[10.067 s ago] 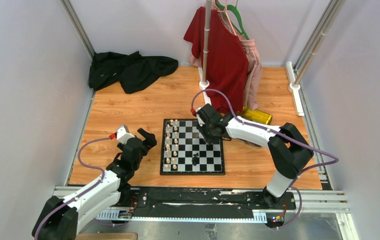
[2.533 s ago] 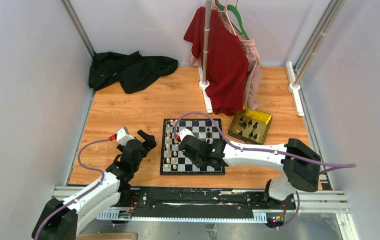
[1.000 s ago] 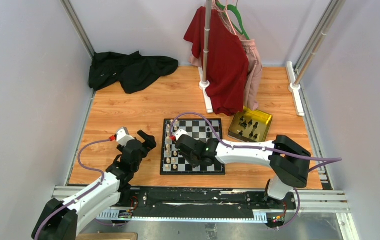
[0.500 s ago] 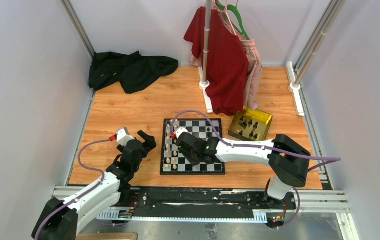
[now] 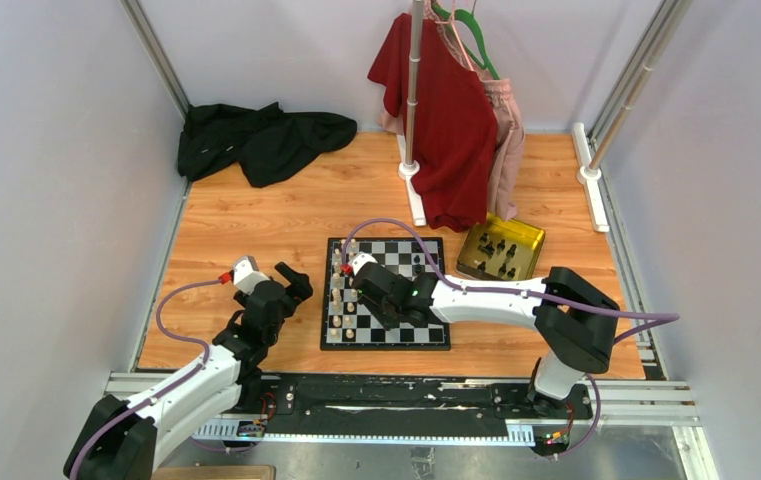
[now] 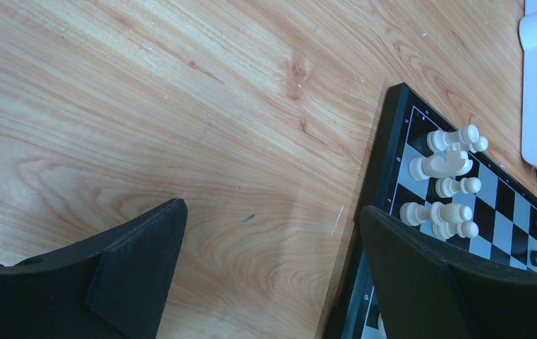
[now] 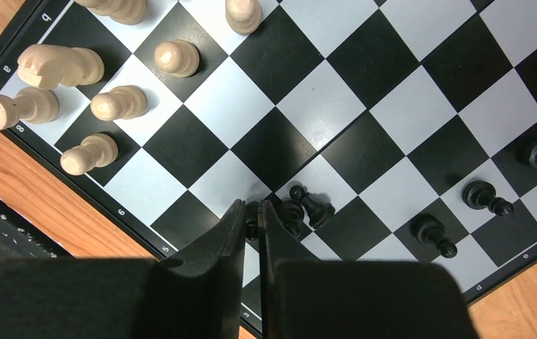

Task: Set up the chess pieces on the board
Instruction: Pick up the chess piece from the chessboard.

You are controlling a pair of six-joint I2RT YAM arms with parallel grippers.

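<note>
The board (image 5: 396,335) lies on the wooden counter (image 5: 256,220), with white pieces (image 7: 117,102) crowded along its left side and a few black pieces (image 7: 487,196) farther right. The right end effector (image 7: 252,206) hangs low over the board, fingers pinching a black piece (image 7: 251,215). The left end effector (image 6: 272,212) hovers spread over bare counter, just left of the board. More black pieces sit in the tray (image 5: 536,240).

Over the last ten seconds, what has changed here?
The right gripper shifted from the right half of the board to its left-centre; its fingers now seem pinched on a small black piece. The tray is uncovered. The left gripper stayed open beside the board; the white pieces kept their rows.
</note>
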